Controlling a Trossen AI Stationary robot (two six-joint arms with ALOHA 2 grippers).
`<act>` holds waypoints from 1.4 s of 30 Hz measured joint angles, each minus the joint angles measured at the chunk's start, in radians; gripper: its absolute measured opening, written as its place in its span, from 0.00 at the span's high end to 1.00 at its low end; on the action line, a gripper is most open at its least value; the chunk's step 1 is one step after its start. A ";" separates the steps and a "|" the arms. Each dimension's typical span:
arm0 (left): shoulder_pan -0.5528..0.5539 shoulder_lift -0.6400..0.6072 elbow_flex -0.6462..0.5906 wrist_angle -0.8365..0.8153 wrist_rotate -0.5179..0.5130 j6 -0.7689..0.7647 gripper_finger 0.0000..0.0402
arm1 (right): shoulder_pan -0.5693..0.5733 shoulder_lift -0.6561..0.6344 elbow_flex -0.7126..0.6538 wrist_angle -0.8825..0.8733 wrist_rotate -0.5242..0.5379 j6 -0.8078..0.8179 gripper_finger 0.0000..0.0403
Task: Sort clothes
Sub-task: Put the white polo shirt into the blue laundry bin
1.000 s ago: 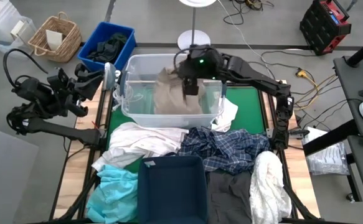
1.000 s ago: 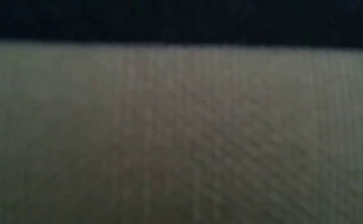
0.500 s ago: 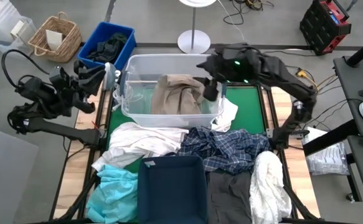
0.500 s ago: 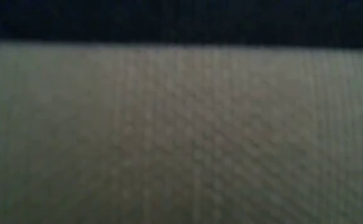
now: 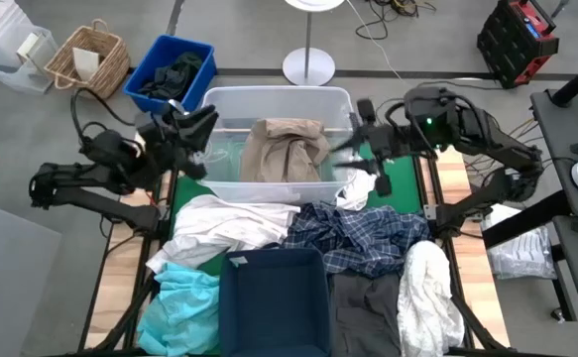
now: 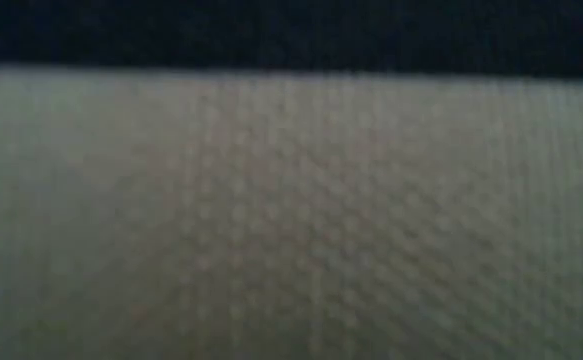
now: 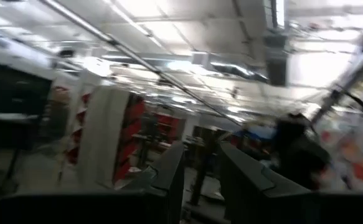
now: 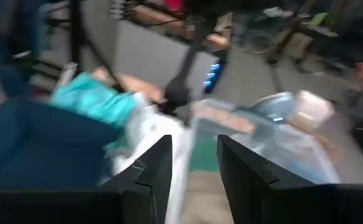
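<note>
Jaws of the right gripper (image 5: 365,164) stand a narrow gap apart and pinch nothing, as the right wrist view (image 8: 193,163) shows; in the high view it sits right of centre, just beside the right wall of the tub (image 5: 205,109). Jaws of the left gripper (image 5: 191,134) likewise show a narrow gap with nothing between them in the left wrist view (image 7: 201,167); it hangs left of centre, at the tub's left wall.

The beige garment (image 5: 284,147) lies in the tub at upper centre. Below it on the tabletop (image 5: 400,164) lie a white garment (image 5: 227,223) at centre left, the plaid shirt (image 5: 358,236) at centre right, the teal garment (image 5: 181,297) at lower left, the dark grey one (image 5: 366,312) at the bottom, and a second white one (image 5: 429,293) at lower right. The navy bin (image 5: 274,307) sits at bottom centre. Pale woven cloth (image 6: 291,220) fills the low view.
</note>
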 joint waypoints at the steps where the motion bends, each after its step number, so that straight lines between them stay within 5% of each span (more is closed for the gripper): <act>1: 0.000 0.013 0.000 0.016 -0.031 -0.007 0.81 | 0.000 -0.025 -0.040 0.001 -0.027 0.000 0.72; 8: 0.000 0.081 0.006 0.184 -0.113 -0.124 0.81 | 0.014 -0.249 -0.377 0.129 -0.191 0.059 0.80; 18: -0.003 0.190 0.133 0.284 -0.137 -0.136 0.81 | 0.016 -0.480 -0.686 0.219 -0.140 0.105 0.78; 29: -0.004 0.347 0.347 0.240 -0.174 -0.053 0.81 | 0.016 -0.547 -0.747 0.238 -0.131 0.150 0.70; 42: -0.047 0.417 0.464 -0.112 -0.171 -0.090 0.81 | 0.016 -0.550 -0.710 0.200 -0.042 0.309 0.59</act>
